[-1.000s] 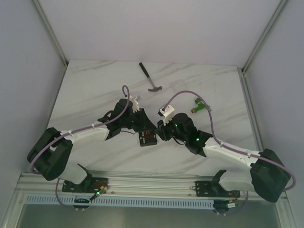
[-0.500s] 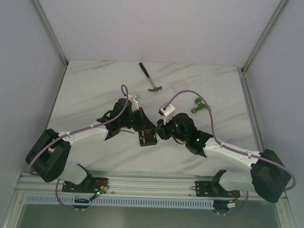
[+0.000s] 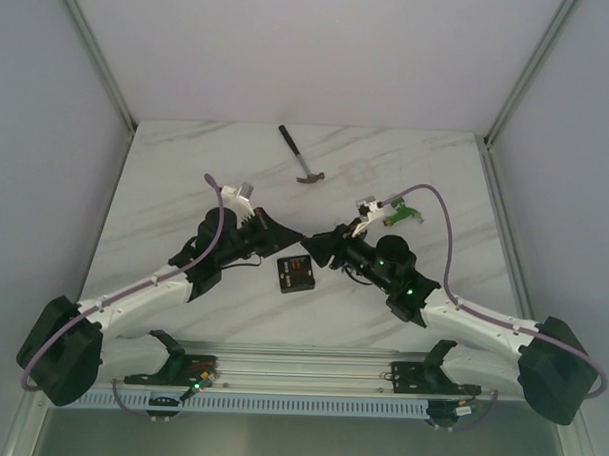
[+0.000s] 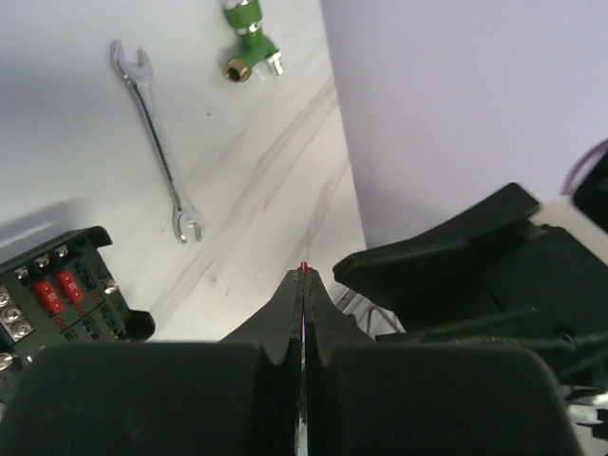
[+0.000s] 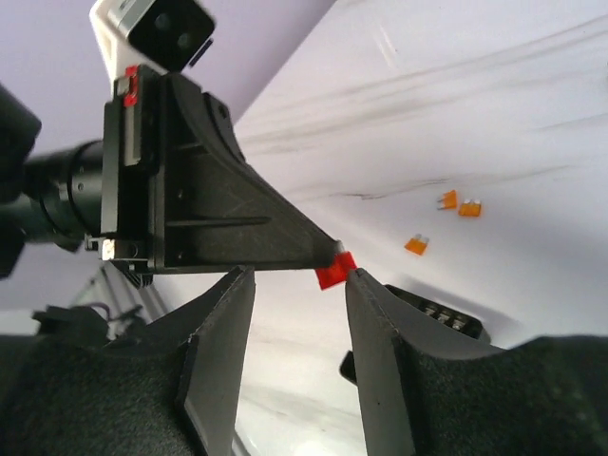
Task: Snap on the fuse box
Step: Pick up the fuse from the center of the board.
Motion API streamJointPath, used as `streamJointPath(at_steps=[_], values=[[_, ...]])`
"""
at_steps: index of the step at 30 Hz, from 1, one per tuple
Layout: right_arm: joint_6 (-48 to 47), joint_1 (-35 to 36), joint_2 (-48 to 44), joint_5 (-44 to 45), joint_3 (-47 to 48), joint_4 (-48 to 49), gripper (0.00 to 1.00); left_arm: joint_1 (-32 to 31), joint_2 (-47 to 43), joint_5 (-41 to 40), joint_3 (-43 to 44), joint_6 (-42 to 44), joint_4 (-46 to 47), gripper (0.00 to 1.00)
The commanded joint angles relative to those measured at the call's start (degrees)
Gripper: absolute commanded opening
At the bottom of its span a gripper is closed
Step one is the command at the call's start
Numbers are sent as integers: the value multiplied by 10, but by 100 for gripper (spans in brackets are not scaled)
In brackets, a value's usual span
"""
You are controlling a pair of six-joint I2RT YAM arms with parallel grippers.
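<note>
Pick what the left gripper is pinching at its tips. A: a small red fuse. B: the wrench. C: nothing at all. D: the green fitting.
A: the left gripper is shut with a small red fuse poking out from its tips, while the wrench and the green fitting lie apart from it.

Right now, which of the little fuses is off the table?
The red fuse, pinched at the tip of the shut left tool. The three orange fuses lie loose on the table.
</note>
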Motion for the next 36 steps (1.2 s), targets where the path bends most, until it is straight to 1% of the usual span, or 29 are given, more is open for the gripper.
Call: streamJointPath(at_steps=[1, 7, 15, 20, 24, 28, 36], values=[[130, -13, -16, 15, -40, 136, 51, -5, -39, -39, -35, -50, 109, 0], [218, -38, -3, 3, -87, 238, 49, -14, -81, -58, -68, -76, 184, 0], [268, -44, 27, -33, -107, 378, 42, -47, -90, -78, -80, -85, 234, 0], [277, -44, 30, -34, -111, 399, 41, -59, -85, -86, -77, -86, 246, 0], [278, -44, 31, -38, -113, 402, 35, -66, -88, -94, -83, -89, 263, 0], [282, -44, 39, -51, -113, 421, 33, -69, -87, -93, -84, -91, 274, 0], [299, -44, 69, -82, -114, 483, 25, -74, -84, -94, -87, -94, 294, 0]])
